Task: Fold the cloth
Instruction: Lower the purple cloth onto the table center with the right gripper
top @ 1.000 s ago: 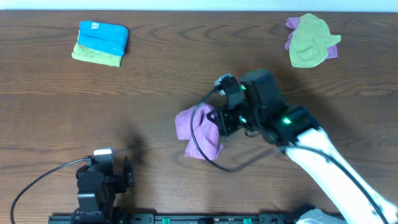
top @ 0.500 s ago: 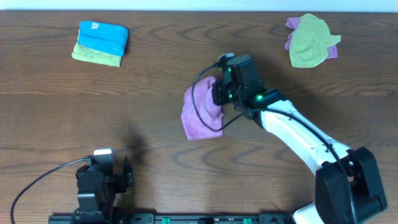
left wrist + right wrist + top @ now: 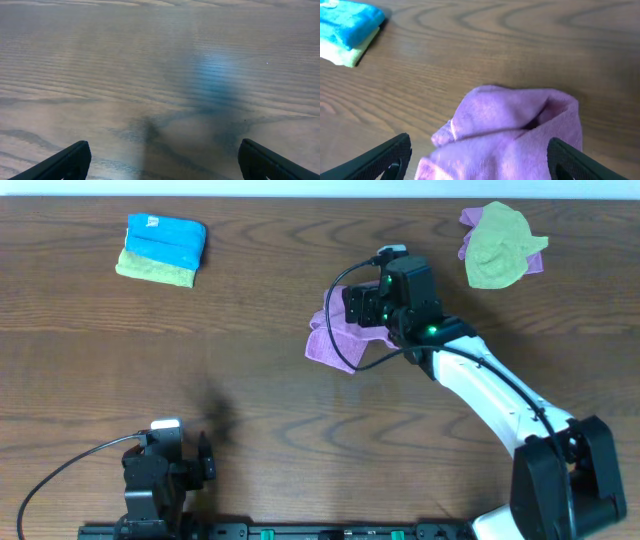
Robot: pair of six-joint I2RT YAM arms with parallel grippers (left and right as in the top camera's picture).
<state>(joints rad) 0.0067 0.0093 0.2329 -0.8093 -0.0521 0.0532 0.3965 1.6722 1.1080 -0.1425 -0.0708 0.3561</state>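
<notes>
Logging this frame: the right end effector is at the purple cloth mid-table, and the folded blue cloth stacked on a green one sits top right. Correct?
One slip: the overhead view shows the folded blue cloth, stacked on the folded green cloth, at top left, not top right. The right end effector is at the purple cloth mid-table.

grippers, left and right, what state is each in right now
Left gripper: open, holding nothing.
Right gripper: open above the purple cloth, not clamped on it.

Matt, soft-napped purple cloth (image 3: 510, 125), perhaps microfibre, on faintly glossy wood-grain table (image 3: 250, 380).
</notes>
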